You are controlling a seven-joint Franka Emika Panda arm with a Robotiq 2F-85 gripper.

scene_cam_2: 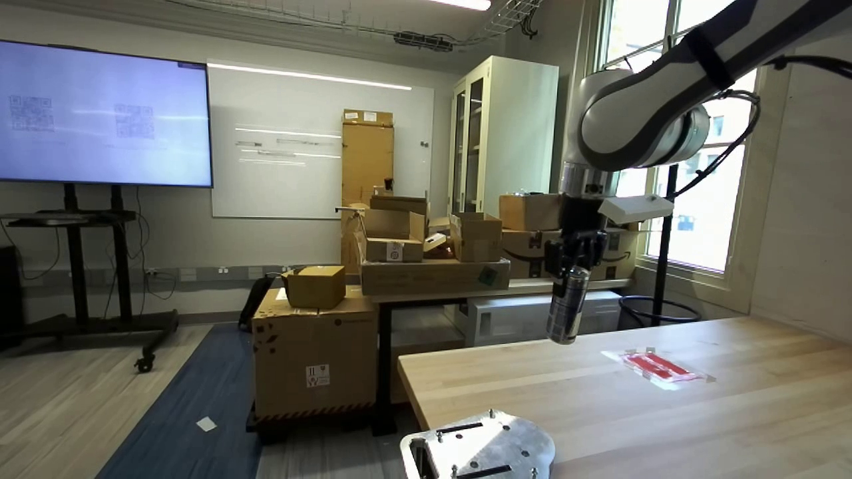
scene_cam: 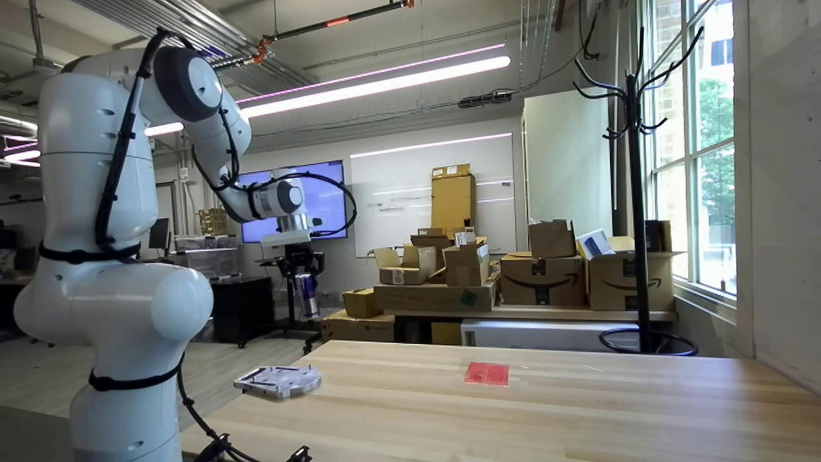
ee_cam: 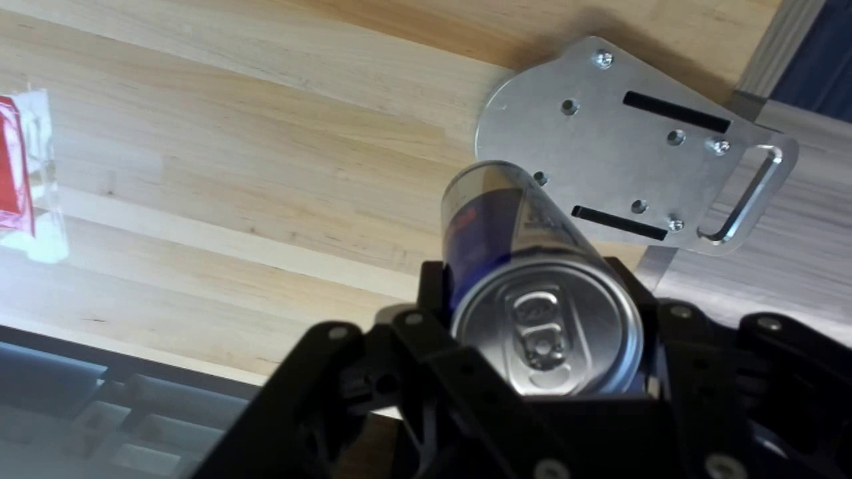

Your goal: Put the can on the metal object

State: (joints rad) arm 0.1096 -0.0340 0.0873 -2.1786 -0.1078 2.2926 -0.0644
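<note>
Right now, in an exterior view, the slim blue and silver metal drink can point(scene_cam_2: 568, 307) hangs in the air, leaning a little, farther back and to the right of the flat silver-grey metal plate point(scene_cam_2: 496, 446). The black robot gripper point(ee_cam: 531, 289) squeezes it near its top. I guess the can is smooth, slippery and easy to dent, so hold it firmly but gently; I cannot tell if it is full or light. Holding it high looks good, because its bottom can land first. It should stand up straight before the gripper lets go.

In the wrist view, the plate sits on the right, and its handle end pokes out past the edge of the pale wooden table point(ee_cam: 266, 166). Pushing down out there might tip it. Small metal screws point(ee_cam: 603, 59) stick up too, so the flat middle seems the best spot. Bare wood spreads left from the plate to the flat red sheet point(ee_cam: 12, 166), so there is lots of room on that side.
</note>
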